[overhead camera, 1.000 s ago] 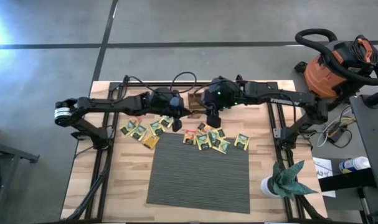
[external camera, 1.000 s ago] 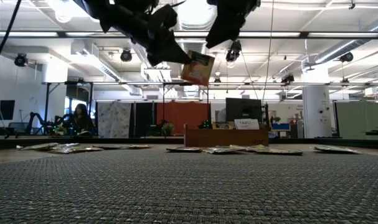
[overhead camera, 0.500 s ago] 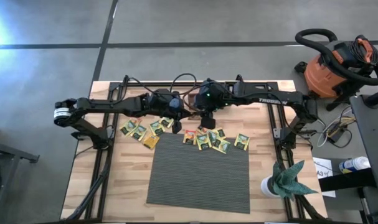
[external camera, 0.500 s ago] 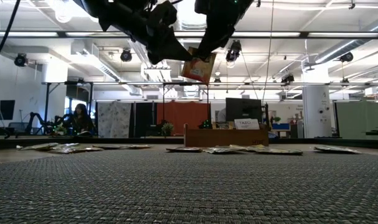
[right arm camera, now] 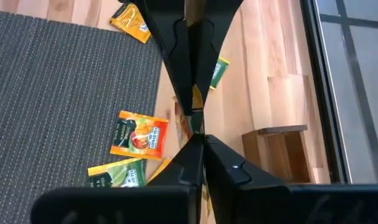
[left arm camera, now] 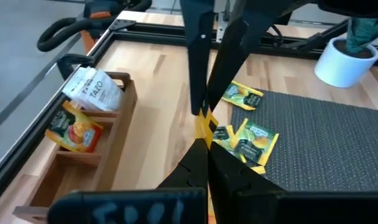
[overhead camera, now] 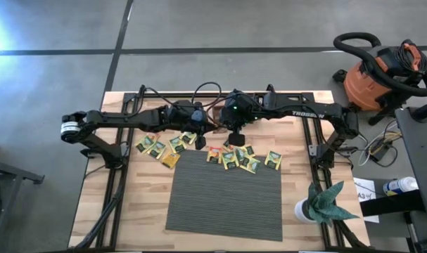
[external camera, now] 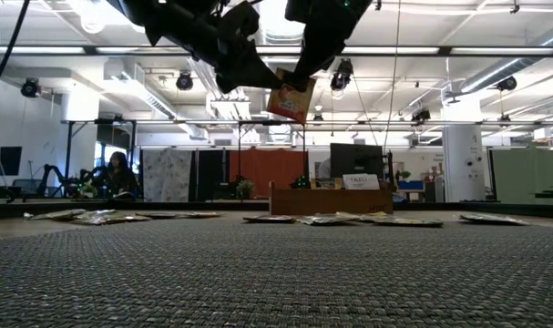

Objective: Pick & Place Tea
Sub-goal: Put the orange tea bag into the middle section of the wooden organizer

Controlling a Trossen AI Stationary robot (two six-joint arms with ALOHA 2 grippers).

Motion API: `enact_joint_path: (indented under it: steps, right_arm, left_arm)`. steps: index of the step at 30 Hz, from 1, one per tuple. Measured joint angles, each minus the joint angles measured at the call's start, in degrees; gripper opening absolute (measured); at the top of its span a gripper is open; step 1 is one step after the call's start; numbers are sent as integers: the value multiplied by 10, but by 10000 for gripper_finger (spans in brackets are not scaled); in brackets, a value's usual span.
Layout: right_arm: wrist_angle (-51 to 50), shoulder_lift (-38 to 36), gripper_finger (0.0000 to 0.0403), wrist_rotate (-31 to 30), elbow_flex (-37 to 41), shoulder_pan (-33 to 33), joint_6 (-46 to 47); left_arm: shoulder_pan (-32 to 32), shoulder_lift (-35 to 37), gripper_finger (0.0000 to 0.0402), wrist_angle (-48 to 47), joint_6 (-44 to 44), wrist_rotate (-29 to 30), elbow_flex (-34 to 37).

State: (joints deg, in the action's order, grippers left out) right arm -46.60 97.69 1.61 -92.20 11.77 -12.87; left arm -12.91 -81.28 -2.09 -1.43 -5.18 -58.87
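Note:
An orange tea sachet (external camera: 290,98) hangs high above the table, between both arms. My left gripper (external camera: 269,87) is shut on it from the picture's left in the low view, and my right gripper (external camera: 305,80) from the right. Both wrist views show the sachet edge-on (left arm camera: 205,122) (right arm camera: 194,101) between the two pairs of fingers. Several more tea sachets, yellow-green (overhead camera: 155,147) and orange (overhead camera: 214,154), lie flat on the wood and along the far edge of the grey mat (overhead camera: 224,197). The wooden tray (left arm camera: 83,146) holds a white sachet (left arm camera: 94,89) and an orange one (left arm camera: 73,127). My left gripper pinches the orange sachet's edge (left arm camera: 205,132) between its two fingers, coming slanting down from the table's left. The sachet is clear of the table, tilted. My right gripper pinches the sachet's opposite upper edge (right arm camera: 195,118) between its two fingers, slanting down from the table's right. The sachet hangs below and between both grippers.
The tray (overhead camera: 217,111) stands at the far middle of the table, under the arms. A white pot with a green plant (overhead camera: 319,205) stands at the near right corner. A shop vacuum (overhead camera: 382,70) is beyond the table's right side.
My right gripper has moved toward the table's left and slightly down, to the sachet that my left gripper holds, and has shut on it. The sachet has stayed in the air at the same place.

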Motion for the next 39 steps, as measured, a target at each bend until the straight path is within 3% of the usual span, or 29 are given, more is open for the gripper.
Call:
enact_joint_path:
  steps: [6,13,16,24,32,39]
  right_arm:
    - [-11,0,9,-5,1,0,0]
    - [-34,0,9,-89,4,16,-35]
    - [-41,5,9,-95,7,45,-64]
    - [-42,66,8,-91,10,146,-123]
    - [-38,121,8,-88,8,166,-208]
    - [-40,148,8,-68,8,183,-218]
  left_arm:
    - [0,0,25,-1,32,16,0]
    - [0,0,85,-10,71,142,0]
    - [0,0,99,-16,102,153,1]
    - [15,3,103,-33,185,153,2]
    - [44,15,103,-36,245,159,29]
    - [63,27,103,-28,261,222,53]
